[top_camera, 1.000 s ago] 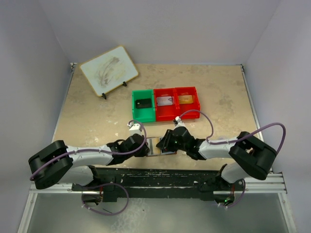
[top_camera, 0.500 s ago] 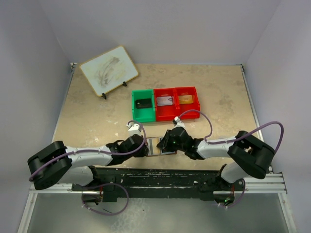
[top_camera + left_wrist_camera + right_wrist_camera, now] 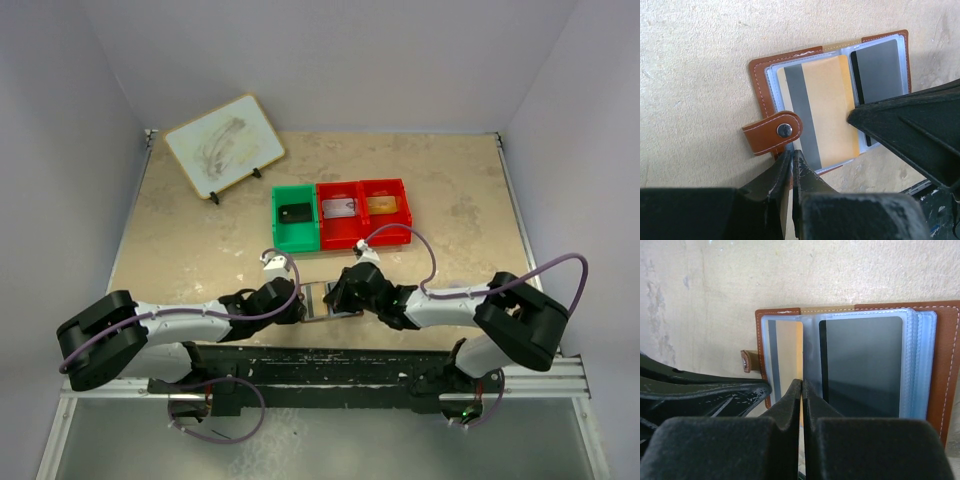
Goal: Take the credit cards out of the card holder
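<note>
The card holder (image 3: 318, 300), a small flat brown leather bifold with pale blue-grey clear sleeves inside, lies spread open on the beige stone-patterned table (image 3: 200, 250). It sits near the front edge, between the two grippers. Its little brown side tab with a metal snap (image 3: 772, 132) sticks out from the outer edge.

A yellow plastic card with a grey stripe (image 3: 832, 110) shows on the tab side and a dark grey plastic card (image 3: 879, 70) on the other.

The left gripper (image 3: 791, 162) has its black fingers pressed almost together, with only a thin slit between them. It pinches the holder's leather edge just beside the tab.

The right gripper (image 3: 801, 387) comes in from the opposite side. Its jaws are closed tight on the inner edge of the clear plastic sleeve (image 3: 785, 350) that carries the yellow card, close to the fold. Whether the card itself is caught along with the plastic cannot be told.

In the left wrist view one right finger (image 3: 905, 135) touches the yellow card's edge.

Farther back stand a green plastic bin (image 3: 277, 215) and two red plastic bins (image 3: 410, 215), side by side and well apart from the holder.
</note>
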Available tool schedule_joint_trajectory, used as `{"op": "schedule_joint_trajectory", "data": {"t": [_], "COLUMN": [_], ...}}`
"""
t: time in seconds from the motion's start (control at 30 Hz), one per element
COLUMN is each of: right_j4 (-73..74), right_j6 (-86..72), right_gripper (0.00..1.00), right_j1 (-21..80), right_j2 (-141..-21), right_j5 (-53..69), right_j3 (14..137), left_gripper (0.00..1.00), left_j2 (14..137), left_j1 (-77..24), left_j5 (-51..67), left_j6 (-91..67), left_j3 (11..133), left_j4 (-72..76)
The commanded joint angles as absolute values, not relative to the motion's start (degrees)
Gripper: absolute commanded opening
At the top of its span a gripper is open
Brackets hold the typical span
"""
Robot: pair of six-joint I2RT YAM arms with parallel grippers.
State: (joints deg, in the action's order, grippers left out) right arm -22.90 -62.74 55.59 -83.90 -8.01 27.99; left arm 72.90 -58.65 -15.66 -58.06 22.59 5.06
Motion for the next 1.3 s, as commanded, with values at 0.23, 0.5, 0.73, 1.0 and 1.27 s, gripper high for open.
{"op": "schedule_joint_trajectory", "data": {"t": [0.23, 0.5, 0.73, 1.0, 1.27], "right_j4": [-25.9, -30.7, -33.0, -34.3, -35.1], "right_j6": [-65.2, -66.6, -67.5, -68.0, -68.2], "right_gripper": [0.00, 0.00, 0.00, 0.00, 0.02], "right_j1": [55.9, 55.9, 55.9, 55.9, 55.9], "right_j2": [-79.8, -80.9, -81.9, -82.4, -83.5], "right_j5": [-9.5, -6.6, -5.5, -4.7, -3.7], "right_j3": [25.5, 23.3, 22.2, 21.4, 21.9], "left_gripper": [0.15, 0.23, 0.24, 0.22, 0.16], "left_j2": [67.8, 68.1, 73.9, 75.8, 78.9], "left_j1": [-59.2, -59.2, -59.2, -59.2, -59.2], "left_j5": [-17.6, -12.2, -11.9, -15.4, -15.5], "left_j6": [-59.3, -58.6, -56.4, -55.9, -56.9], "left_j3": [23.9, 29.3, 32.6, 31.0, 29.4], "left_j4": [-2.9, 1.0, 1.2, -1.0, -0.3]}}
